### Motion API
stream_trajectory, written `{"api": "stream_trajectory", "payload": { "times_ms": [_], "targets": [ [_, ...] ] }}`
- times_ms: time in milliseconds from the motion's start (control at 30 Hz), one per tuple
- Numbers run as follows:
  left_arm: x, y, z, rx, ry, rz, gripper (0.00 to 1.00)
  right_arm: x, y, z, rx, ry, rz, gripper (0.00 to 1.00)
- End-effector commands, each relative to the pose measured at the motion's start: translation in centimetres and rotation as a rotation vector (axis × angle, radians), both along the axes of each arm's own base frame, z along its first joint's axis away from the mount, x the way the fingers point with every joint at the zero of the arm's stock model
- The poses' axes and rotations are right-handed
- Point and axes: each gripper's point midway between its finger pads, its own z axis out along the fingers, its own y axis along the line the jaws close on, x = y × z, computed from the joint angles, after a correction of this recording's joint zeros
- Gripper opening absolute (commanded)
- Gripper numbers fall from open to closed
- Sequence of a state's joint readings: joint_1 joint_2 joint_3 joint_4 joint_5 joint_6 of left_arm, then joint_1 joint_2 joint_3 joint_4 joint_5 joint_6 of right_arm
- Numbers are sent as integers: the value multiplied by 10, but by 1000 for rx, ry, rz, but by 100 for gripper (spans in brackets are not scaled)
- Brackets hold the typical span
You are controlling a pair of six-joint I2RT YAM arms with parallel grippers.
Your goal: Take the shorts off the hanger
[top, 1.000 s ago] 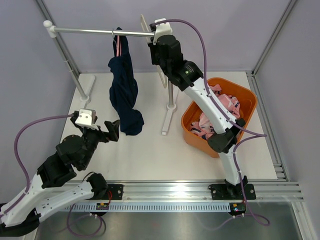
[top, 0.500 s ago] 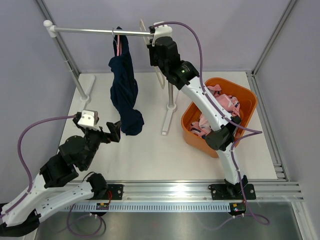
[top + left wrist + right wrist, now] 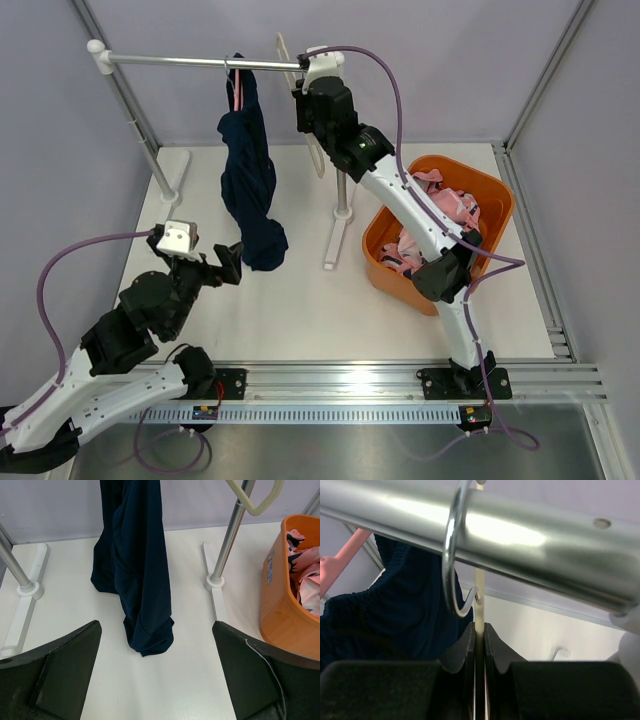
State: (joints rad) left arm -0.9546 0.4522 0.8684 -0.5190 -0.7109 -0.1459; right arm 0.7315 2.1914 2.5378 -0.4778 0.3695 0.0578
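Note:
The dark navy shorts [image 3: 248,190] hang from a pink hanger [image 3: 236,95] on the metal rail [image 3: 180,62]; their lower end reaches the table. They also show in the left wrist view [image 3: 135,580]. My left gripper [image 3: 228,262] is open and empty, well above the table, in front of the shorts [image 3: 156,680]. My right gripper [image 3: 308,98] is up at the rail, shut on an empty cream hanger [image 3: 479,600] whose metal hook [image 3: 451,555] is over the rail [image 3: 530,535]. The pink patterned shorts [image 3: 440,215] lie in the orange basket [image 3: 495,205].
The rack's uprights [image 3: 345,190] and white feet [image 3: 332,250] stand on the table right of the navy shorts; another foot [image 3: 178,170] is at the left. The orange basket [image 3: 282,610] stands at the right. Frame posts rise at the back corners.
My right gripper has slid a little to the left along the rail with the cream hanger. The left arm has barely moved.

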Motion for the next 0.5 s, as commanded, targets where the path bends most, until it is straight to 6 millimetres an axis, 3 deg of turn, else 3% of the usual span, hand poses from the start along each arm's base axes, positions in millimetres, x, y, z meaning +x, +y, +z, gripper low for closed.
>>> {"api": "stream_trajectory", "payload": {
  "times_ms": [0,467],
  "targets": [
    [1,-3,8,-32,-34,-5,99,-7,-16,22,42,-17,-8,20],
    [3,-2,5,-19,-30,6,99,-34,-30,50,98,-41,24,37]
  ]
}}
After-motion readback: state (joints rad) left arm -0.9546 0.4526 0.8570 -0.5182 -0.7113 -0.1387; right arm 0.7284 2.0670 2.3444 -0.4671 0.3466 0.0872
